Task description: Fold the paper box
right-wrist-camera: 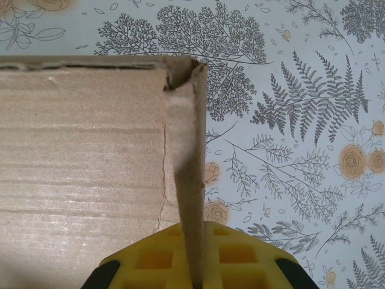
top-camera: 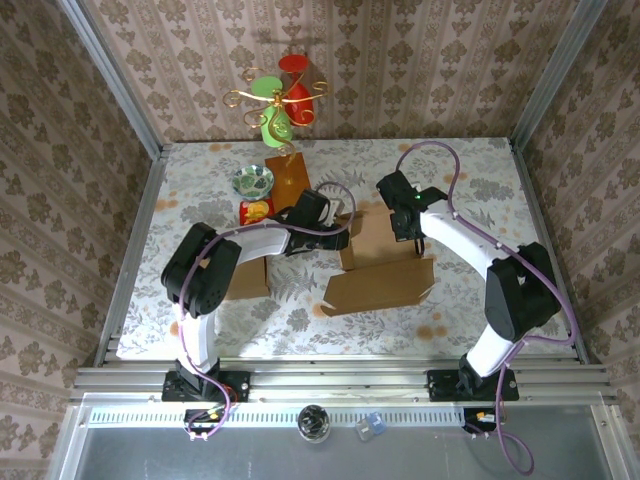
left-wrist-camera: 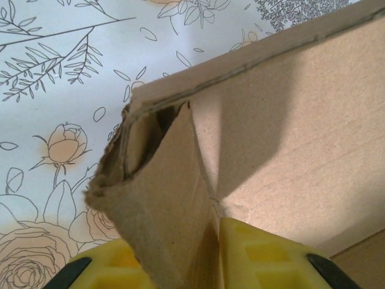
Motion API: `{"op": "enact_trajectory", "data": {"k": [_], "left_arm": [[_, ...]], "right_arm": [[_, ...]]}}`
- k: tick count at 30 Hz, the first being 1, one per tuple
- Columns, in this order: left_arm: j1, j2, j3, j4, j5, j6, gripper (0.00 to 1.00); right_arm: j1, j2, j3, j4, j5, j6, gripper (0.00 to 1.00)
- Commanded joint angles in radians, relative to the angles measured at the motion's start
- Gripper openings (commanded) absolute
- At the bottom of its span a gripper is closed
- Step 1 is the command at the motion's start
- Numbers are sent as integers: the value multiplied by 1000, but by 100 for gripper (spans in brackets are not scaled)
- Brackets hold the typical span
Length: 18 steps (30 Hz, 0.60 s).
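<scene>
The brown cardboard paper box (top-camera: 375, 285) lies half-formed at the table's middle, with one long panel flat toward the front and its walls raised behind. My left gripper (top-camera: 338, 236) is closing on a doubled-over wall flap at the box's left corner. In the left wrist view that folded flap (left-wrist-camera: 162, 198) runs down between the yellow pads (left-wrist-camera: 264, 256). My right gripper (top-camera: 405, 226) holds the box's right side. In the right wrist view a thin upright wall (right-wrist-camera: 187, 180) stands edge-on between its yellow pads (right-wrist-camera: 240, 256), and the box's inner panel (right-wrist-camera: 78, 156) spreads to the left.
A small bowl (top-camera: 253, 181) and a red packet (top-camera: 257, 210) sit back left, close to the left arm. Another brown cardboard piece (top-camera: 288, 175) lies just right of the bowl, and one more (top-camera: 250, 278) lies by the left arm. A wire ornament with coloured discs (top-camera: 283, 100) hangs at the back wall.
</scene>
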Motion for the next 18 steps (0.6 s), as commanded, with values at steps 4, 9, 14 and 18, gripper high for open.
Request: {"op": "enact_trajectory", "data": {"k": [4, 9, 14, 18], "left_arm": [[-35, 15, 42, -87, -104, -1, 14], [-79, 12, 83, -194, -230, -14, 17], [-88, 19, 84, -234, -284, -69, 16], [-97, 26, 114, -294, -331, -79, 14]], "right_arm": [[9, -38, -12, 16, 12, 27, 0], [20, -44, -22, 26, 17, 36, 0], [24, -48, -24, 29, 21, 39, 0], [24, -55, -25, 29, 26, 41, 0]]}}
